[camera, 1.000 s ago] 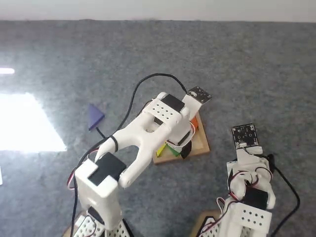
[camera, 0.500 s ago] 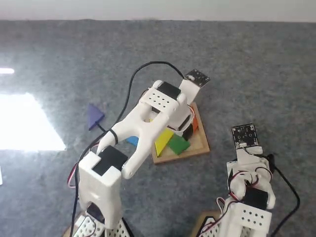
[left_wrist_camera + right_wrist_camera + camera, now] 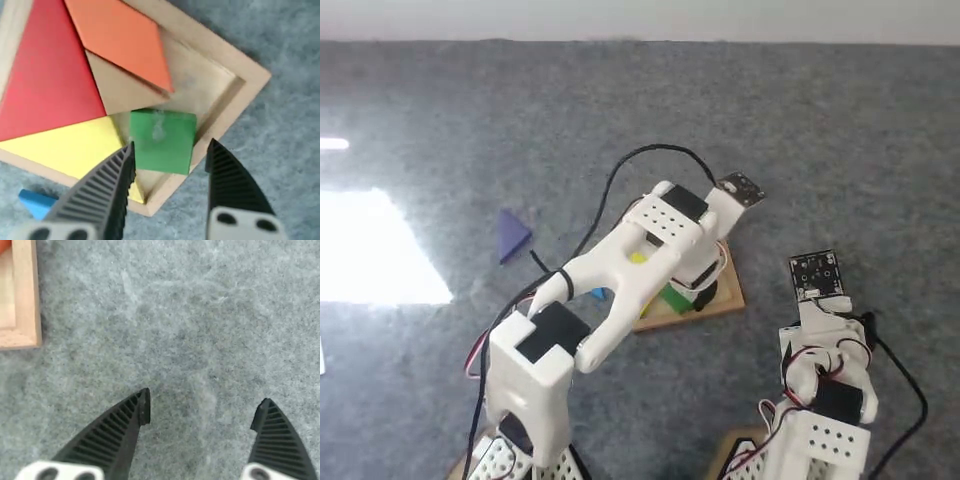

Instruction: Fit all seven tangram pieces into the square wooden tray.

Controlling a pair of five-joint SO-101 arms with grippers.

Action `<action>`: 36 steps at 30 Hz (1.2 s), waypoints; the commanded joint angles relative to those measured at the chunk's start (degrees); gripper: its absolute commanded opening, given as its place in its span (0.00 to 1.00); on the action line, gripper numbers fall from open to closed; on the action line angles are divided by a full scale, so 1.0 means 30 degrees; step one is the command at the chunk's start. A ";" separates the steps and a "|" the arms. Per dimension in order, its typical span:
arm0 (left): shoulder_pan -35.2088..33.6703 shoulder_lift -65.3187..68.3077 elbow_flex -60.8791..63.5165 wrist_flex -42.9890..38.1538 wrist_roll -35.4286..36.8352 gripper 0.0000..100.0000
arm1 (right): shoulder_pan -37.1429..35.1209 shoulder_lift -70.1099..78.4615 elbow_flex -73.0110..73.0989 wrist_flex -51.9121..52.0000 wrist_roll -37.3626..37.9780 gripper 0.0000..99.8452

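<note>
Green wood is showing between the jaws of the left gripper [image 3: 171, 145], which are standing partly open and gripping nothing. They are hanging over the green square [image 3: 162, 132], one fingertip off each of two opposite sides. I cannot tell whether the tips are touching it. The square is lying inside the tray [image 3: 240, 100], in the corner region, and it is sitting skewed to the tray's walls, with bare wooden floor showing around it.

Just beside the square, the yellow triangle [image 3: 70, 150] is lying along one wall. The red triangle [image 3: 45, 75] is resting against the yellow one. The orange parallelogram [image 3: 120, 40] is lying next to the red one, with a plain wooden triangle separating it from the square.

Outside the tray, a blue piece [image 3: 37, 200] is lying on the grey felt [image 3: 820, 150], close to the rim by the yellow triangle. In the high view, the purple triangle [image 3: 512, 235] is lying well apart from the tray, on the far side of the left arm.

The right gripper [image 3: 204, 402] is hovering over bare felt with its jaws spread wide and holding nothing, and a corner of the tray is sitting off to one side of it.
</note>
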 commanded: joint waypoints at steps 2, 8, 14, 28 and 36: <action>-0.1201 -0.0117 0.0103 -0.0879 -0.0117 0.21 | -0.0132 -0.0278 -0.0176 -0.0366 0.0234 0.33; -0.2286 -0.0117 -0.0161 -0.1553 -0.0645 0.21 | -0.0132 -0.0278 -0.0176 -0.0337 0.0234 0.33; -0.2168 -0.0645 -0.0747 -0.1260 -0.1260 0.21 | -0.0132 -0.0278 -0.0176 -0.0337 0.0234 0.33; -1.2073 -0.5949 0.2476 -0.1114 -0.2403 0.21 | -0.0132 -0.0278 -0.0147 -0.0337 0.0264 0.33; -1.6762 -0.3634 0.1714 -0.2520 -0.3546 0.21 | -0.0132 -0.0278 -0.0147 -0.0337 0.0264 0.33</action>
